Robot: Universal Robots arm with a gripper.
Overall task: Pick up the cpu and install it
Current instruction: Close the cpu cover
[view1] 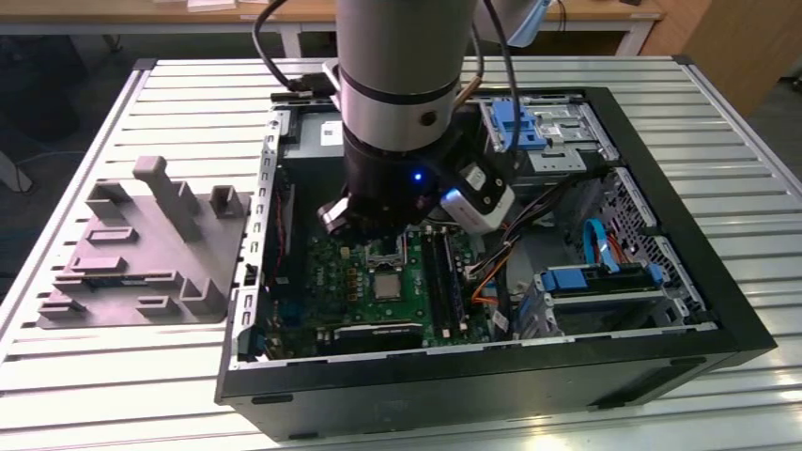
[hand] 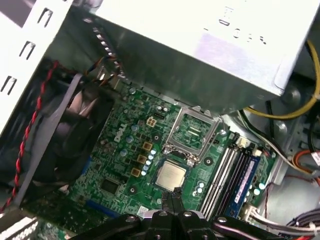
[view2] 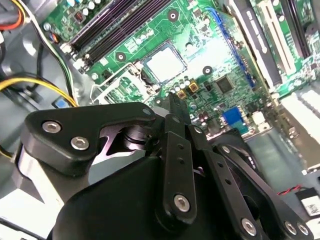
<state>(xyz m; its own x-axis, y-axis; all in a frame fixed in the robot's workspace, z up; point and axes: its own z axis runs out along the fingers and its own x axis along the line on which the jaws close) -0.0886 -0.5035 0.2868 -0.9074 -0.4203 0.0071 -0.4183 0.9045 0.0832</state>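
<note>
Your arm (view1: 394, 85) comes straight down into the open computer case (view1: 701, 310), its wrist over the green motherboard (view1: 376, 282) in the exterior view. The gripper (hand: 173, 196) points down at the board, and in both wrist views its slim black fingertips (view2: 176, 107) are pressed together with nothing between them.

The cpu (hand: 170, 175) lies flat in its socket on the board, silvery top up, directly beyond the fingertips and apart from them; in the second wrist view you see it as the pale square (view2: 165, 63) just past the tips. The socket's metal frame lid (hand: 194, 131) stands swung open, farther out from the gripper than the chip.

There is pale lettering on the board (hand: 119, 134) beside the gold square components, but I leave it unread; the other print is too small to make out.
</note>
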